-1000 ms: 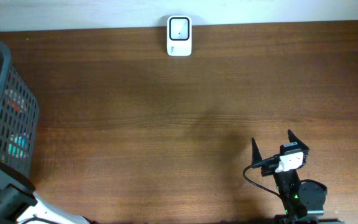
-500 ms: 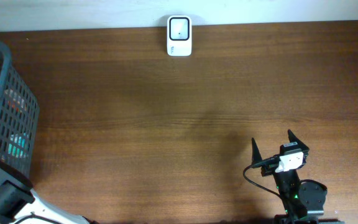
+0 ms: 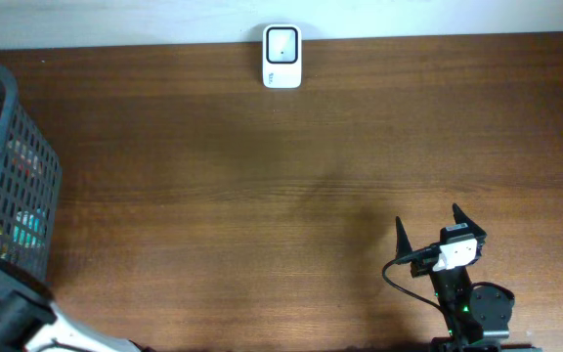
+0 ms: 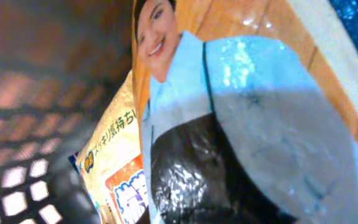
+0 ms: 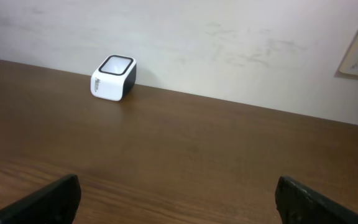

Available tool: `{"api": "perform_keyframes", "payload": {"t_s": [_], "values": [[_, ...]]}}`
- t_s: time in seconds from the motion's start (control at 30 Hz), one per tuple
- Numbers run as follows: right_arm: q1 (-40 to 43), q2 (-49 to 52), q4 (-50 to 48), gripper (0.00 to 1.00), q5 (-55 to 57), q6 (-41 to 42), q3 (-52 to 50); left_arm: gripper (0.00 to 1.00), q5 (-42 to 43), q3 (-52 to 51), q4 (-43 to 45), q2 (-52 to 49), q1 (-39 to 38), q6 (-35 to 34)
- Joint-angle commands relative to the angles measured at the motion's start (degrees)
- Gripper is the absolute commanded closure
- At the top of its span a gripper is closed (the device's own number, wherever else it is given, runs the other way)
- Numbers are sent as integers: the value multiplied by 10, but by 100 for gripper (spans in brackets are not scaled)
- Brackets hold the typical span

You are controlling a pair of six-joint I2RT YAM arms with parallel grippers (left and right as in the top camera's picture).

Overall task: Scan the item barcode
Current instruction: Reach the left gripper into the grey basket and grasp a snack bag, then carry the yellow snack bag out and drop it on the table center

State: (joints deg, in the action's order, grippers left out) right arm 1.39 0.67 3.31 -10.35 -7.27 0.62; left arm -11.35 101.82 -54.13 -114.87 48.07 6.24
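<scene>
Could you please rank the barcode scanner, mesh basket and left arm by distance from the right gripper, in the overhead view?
1. White box-shaped barcode scanner, at the table's far edge, ahead-left of the right gripper.
2. Dark plastic mesh basket at far left and left arm at the near-left corner: too close to call.

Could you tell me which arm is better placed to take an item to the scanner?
Left: its jaws are shut among the packets in the basket; the right gripper sits open, far from it.
</scene>
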Motion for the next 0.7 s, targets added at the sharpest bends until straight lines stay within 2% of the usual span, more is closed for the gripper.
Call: {"api": "perform_keyframes", "payload": {"t_s": [0.0,0.07,0.13,0.23,0.33,0.4,0.43,0.67], "values": [[-4,-5,3,1,1,5,-3,100,43,60,7,186,-39,-2],[-4,-5,3,1,1,5,-3,100,47,60,6,277,-78,-2],[-4,-5,3,1,1,5,-3,100,89,60,-5,353,-146,-1],[-4,-5,3,1,1,5,-3,100,116,60,-43,391,-297,-1],[-4,-5,3,1,1,5,-3,100,116,43,-64,369,-430,24],[-4,-5,3,1,1,5,-3,100,111,-1,-64,311,-561,25],[-4,-5,3,1,1,5,-3,100,99,-14,-64,279,-598,25],[-4,-5,3,1,1,5,-3,100,70,-24,-61,66,-735,40]]}}
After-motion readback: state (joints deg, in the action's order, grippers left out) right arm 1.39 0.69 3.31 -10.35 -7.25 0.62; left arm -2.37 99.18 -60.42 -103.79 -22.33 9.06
